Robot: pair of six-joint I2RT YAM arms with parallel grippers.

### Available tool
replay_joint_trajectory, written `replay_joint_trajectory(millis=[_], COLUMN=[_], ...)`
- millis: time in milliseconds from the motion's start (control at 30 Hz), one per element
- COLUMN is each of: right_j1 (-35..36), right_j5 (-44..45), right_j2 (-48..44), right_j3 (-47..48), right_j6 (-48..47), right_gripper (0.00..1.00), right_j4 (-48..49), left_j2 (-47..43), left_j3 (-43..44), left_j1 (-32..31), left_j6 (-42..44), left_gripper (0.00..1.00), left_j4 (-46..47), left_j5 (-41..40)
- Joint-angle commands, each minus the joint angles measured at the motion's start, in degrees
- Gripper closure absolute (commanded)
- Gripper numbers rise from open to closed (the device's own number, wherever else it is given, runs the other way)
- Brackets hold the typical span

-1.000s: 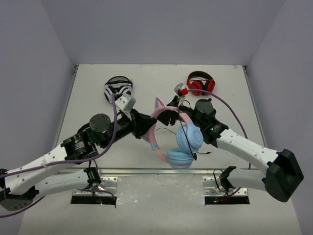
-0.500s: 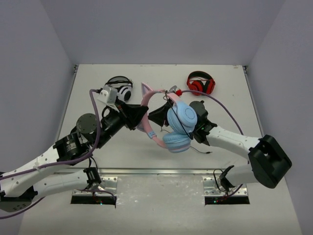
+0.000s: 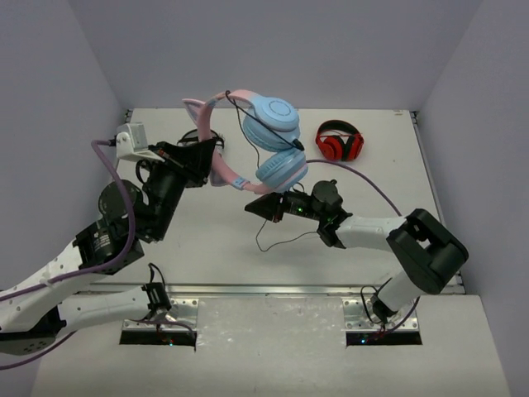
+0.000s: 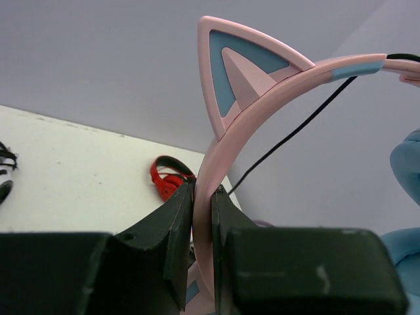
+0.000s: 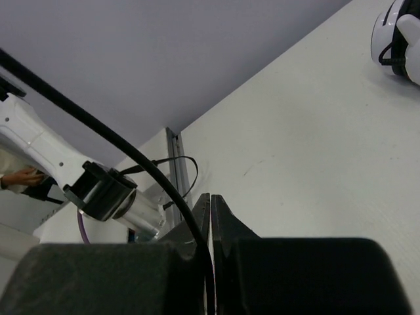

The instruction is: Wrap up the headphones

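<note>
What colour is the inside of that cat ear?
Light blue around a pink centre; the cat ear shows best in the left wrist view.

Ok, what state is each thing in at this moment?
headphones: held up off the table
cable: trailing down, slack loop below
left gripper: shut on the headband
right gripper: shut on the cable
red-and-black headphones: lying on the table, untouched
white-and-black headphones: lying on the table

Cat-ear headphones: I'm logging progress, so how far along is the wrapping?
Done: the headphones are held clear of the table, left gripper shut on the pink headband. In hand: the right gripper pinches the black cable near the earcups. Left: the cable mostly hangs loose in a loop, so the winding remains.
</note>
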Motion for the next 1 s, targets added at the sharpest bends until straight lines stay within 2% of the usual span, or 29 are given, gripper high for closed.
replay_joint_trajectory(millis=[0,167,233,333,400,500,600,700,833,967], right_j1=[0.46,2.3,3.1,5.12,7.57,10.74,12.15,13.12,14.44,14.7], right_j5=[-0.47,-0.03,0.59,2.69,4.71,10.33,14.56,15.18,16.67,16.94], right_j2=[-1.75,-4.3,-6.92,-12.29,-15.71,-22.39,-27.23,-29.52,-30.85,-29.54], right_j3=[-2.46,-7.03,-8.78,-10.11,-10.55,-10.47,-9.68,-8.1,-4.15,2.79], right_j6=[1.06,0.18,-0.87,-4.21,-6.93,-14.3,-17.65,-19.59,-23.28,-28.98], right_gripper=[0.99,0.99,0.98,0.99,0.99,0.99,0.99,0.99,0.99,0.99], right_j4=[5.4,5.85,4.54,-0.8,-4.77,-13.91,-24.0,-29.55,-37.82,-48.54], left_j2=[1.98,8.57,11.81,16.56,18.68,22.11,25.62,28.78,31.25,30.56], left_j3=[5.13,12.25,13.92,18.13,21.12,22.71,24.2,25.53,24.04,15.53], left_j1=[-0.59,-0.41,0.63,6.6,11.17,21.61,29.35,32.54,33.34,32.82], left_j6=[-1.71,3.73,5.58,3.58,-0.71,-2.48,-4.25,-3.91,-0.65,3.13], left_gripper=[1.0,1.0,1.0,1.0,1.0,1.0,1.0,1.0,1.0,1.0], left_j4=[5.13,6.0,6.88,1.12,-2.59,-5.42,-8.31,-8.33,-6.57,-3.23], left_j5=[-11.79,-23.56,-24.73,-21.85,-16.66,-10.33,-3.56,-2.76,-4.25,-5.74])
